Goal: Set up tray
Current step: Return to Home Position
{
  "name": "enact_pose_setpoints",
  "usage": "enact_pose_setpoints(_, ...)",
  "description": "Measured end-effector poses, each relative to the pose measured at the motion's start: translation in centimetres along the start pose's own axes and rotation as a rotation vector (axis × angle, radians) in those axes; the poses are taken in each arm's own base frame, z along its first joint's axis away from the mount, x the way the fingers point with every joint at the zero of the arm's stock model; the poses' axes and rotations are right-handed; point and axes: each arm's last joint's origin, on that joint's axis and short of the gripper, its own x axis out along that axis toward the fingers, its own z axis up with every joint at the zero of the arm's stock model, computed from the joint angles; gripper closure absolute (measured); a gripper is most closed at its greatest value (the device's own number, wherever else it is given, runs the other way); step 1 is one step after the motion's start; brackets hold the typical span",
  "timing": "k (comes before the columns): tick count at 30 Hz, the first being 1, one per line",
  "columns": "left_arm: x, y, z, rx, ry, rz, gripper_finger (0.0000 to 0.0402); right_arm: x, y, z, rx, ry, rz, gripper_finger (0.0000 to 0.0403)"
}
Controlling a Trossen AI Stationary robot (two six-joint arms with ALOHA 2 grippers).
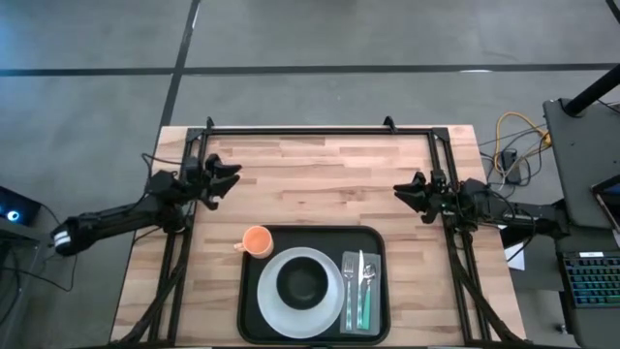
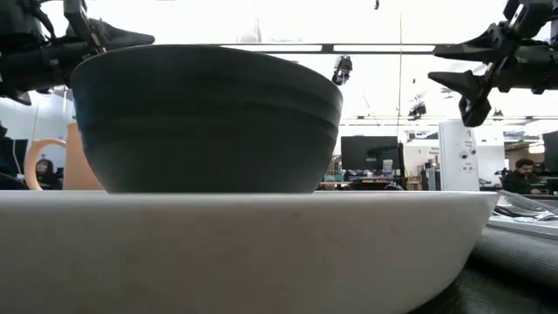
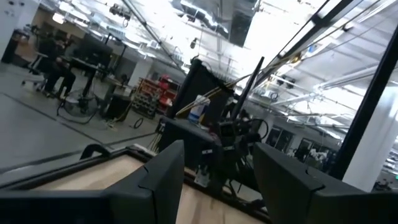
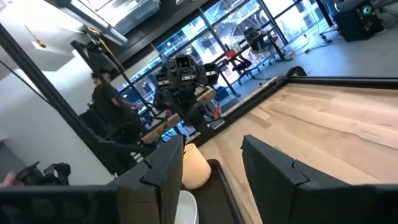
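Wooden table [image 1: 320, 184] fills the lower middle of the high view, with a black frame along its far edge and both sides. The tray [image 1: 250, 325] lies flat at the near edge of the table, about midway between the two arms. A white plate [image 1: 271, 312] sits on the middle of the tray, and a dark bowl [image 1: 303, 282] stands upright on the plate. An orange cup [image 1: 256, 240] stands at the tray's far left corner, just beside the plate. A grey napkin [image 1: 376, 312] lies on the right part of the tray, beside the plate, with three pieces of cutlery [image 1: 359, 291] laid on it side by side, lengthwise. The left gripper [image 1: 231, 180] hangs above the table's left side, well apart from the tray; its fingers [image 3: 163, 180] are spread and hold nothing. The right gripper [image 1: 402, 194] hangs above the table's right side, facing the left one, also well clear of the tray; its fingers are likewise spread and hold nothing. Beyond the table, the right wrist view shows a person [image 4: 109, 99] at a desk.
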Motion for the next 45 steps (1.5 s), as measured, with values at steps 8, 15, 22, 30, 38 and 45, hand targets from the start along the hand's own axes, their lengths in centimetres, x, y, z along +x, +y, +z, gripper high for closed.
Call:
enact_pose_setpoints(8,0.1,0.1,-0.6,-0.012,0.050,0.010,0.0231,-0.1,0.0,0.0,0.000,-0.004,0.001,0.0245)
enact_pose_setpoints(15,-0.7,-0.4,-0.2,-0.010,0.029,-0.014,0.0231,-0.3,0.3,0.4,0.001,-0.042,0.029,0.0253)
enact_pose_setpoints(22,-2.1,-1.6,1.0,0.005,-0.090,-0.110,0.0231,-0.3,0.3,0.4,0.001,-0.040,0.027,0.0256)
enact_pose_setpoints(30,-2.4,-2.4,1.3,-0.011,-0.123,-0.190,0.0231,-0.3,0.3,0.4,0.001,-0.040,0.027,0.0254)
enact_pose_setpoints(38,-2.5,-3.8,0.6,-0.079,-0.050,-0.344,0.0231,-0.3,0.3,0.3,0.003,-0.034,0.035,0.0262)
enact_pose_setpoints(45,-2.5,-3.8,0.3,-0.084,-0.016,-0.340,0.0231,-0.3,0.3,0.3,0.003,-0.034,0.035,0.0257)
